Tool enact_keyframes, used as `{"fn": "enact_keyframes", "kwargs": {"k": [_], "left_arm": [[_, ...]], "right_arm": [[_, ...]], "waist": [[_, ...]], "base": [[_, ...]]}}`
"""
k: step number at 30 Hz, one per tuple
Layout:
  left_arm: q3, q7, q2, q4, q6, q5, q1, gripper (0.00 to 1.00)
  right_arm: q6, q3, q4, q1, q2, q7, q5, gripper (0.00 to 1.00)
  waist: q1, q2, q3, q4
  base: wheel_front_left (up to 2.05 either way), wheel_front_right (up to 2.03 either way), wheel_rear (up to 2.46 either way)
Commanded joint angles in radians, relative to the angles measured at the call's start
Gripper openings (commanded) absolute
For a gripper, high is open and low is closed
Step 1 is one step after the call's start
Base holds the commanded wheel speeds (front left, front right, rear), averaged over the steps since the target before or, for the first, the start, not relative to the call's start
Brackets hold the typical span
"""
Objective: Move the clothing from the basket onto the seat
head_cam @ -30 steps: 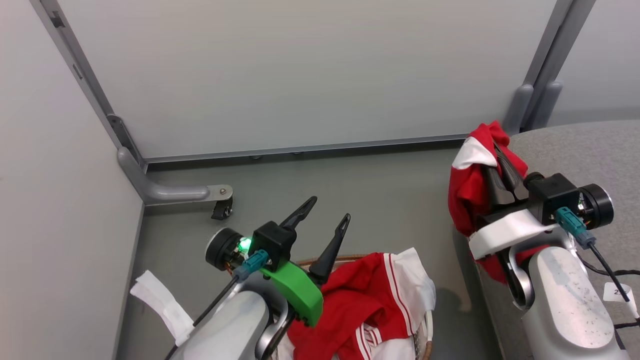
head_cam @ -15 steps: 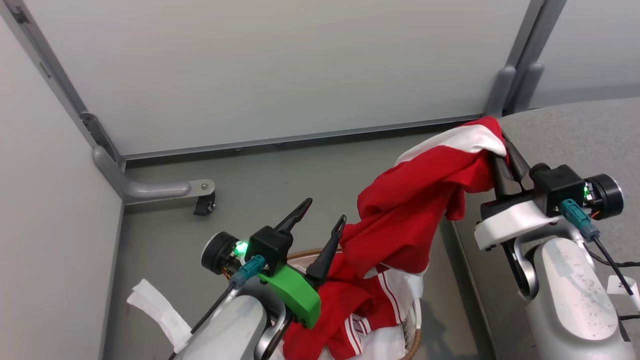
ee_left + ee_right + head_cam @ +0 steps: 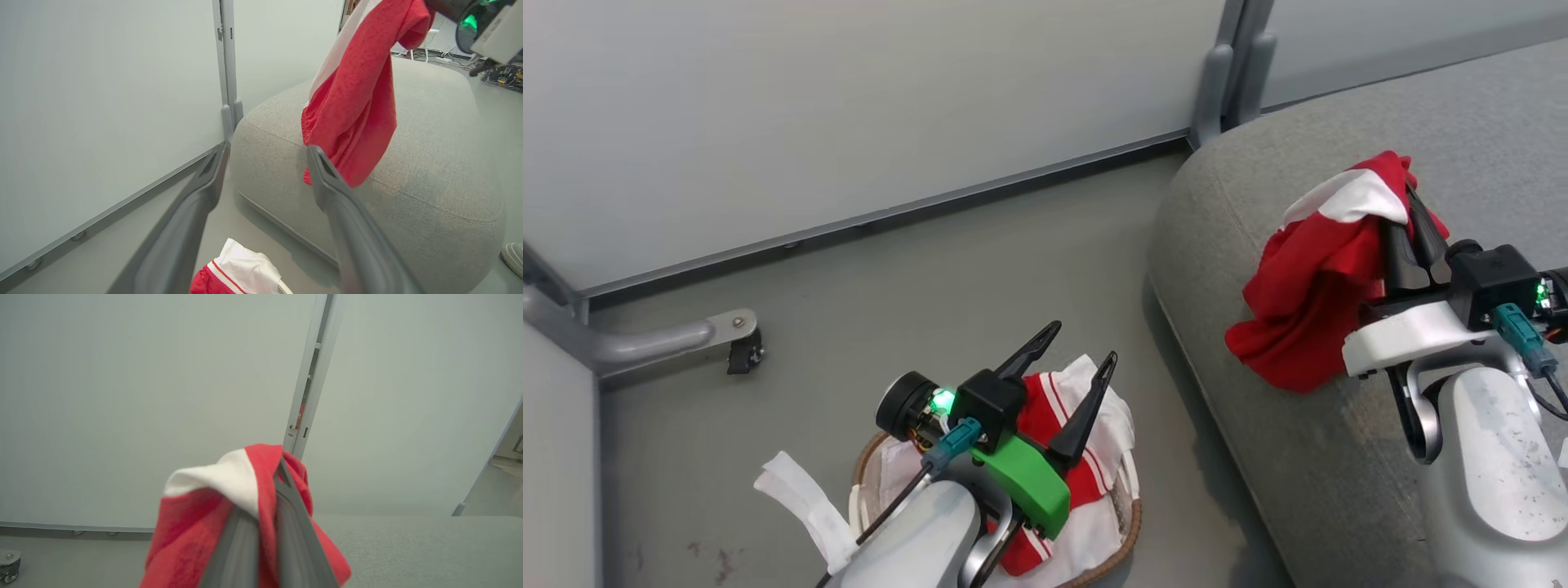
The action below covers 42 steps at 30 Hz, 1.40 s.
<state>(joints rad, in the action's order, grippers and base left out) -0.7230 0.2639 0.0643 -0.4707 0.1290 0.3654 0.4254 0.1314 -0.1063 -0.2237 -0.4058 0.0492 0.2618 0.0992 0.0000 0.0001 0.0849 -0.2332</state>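
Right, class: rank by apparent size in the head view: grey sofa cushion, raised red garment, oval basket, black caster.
1. grey fabric sofa cushion
2. oval brown-rimmed wicker basket and raised red-and-white garment: alike; garment nearer the camera, so unranked
3. small black caster wheel

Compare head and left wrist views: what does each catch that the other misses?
Head: the basket rim, a caster, the right pincer shut on the red garment. Left wrist: a shoe by the seat, cables beyond it. Both: seat, hanging garment, clothing in the basket, open left pincer.
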Motion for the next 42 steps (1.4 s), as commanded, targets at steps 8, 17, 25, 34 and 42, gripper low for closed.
{"fn": "enact_keyframes", "kwargs": {"k": [8,17,25,34,42], "left_arm": [[-0.039,0.001,0.01,-0.001,0.003,-0.002,0.05,1.0],[-0.058,0.001,0.021,0.009,0.003,-0.009,0.074,1.0],[-0.045,0.001,0.05,0.021,0.003,-0.044,0.117,1.0],[-0.035,0.001,0.097,0.042,0.003,-0.088,0.18,1.0],[-0.042,0.001,0.107,0.066,0.003,-0.111,0.231,1.0]], "right_arm": [[-0.001,-0.068,0.031,-0.026,0.002,0.005,0.018,0.0],[-0.001,-0.079,0.009,-0.101,0.023,0.005,0.076,0.0],[-0.001,-0.181,-0.077,-0.313,0.139,0.005,0.081,0.0],[-0.001,-0.287,-0.273,-0.595,0.29,-0.008,0.043,0.0],[-0.001,-0.375,-0.437,-0.714,0.321,0.0,0.079,0.0]], "waist": [[0.0,-0.0001,0.094,-0.16],[0.0,-0.0001,0.148,-0.152],[0.0,-0.0001,0.257,-0.088],[0.0,-0.0001,0.418,-0.016],[0.0,-0.0001,0.524,0.028]], "base": [[0.0,0.0,0.0],[0.0,0.0,0.0],[0.0,0.0,0.0],[0.0,0.0,0.0],[0.0,0.0,0.0]]}}
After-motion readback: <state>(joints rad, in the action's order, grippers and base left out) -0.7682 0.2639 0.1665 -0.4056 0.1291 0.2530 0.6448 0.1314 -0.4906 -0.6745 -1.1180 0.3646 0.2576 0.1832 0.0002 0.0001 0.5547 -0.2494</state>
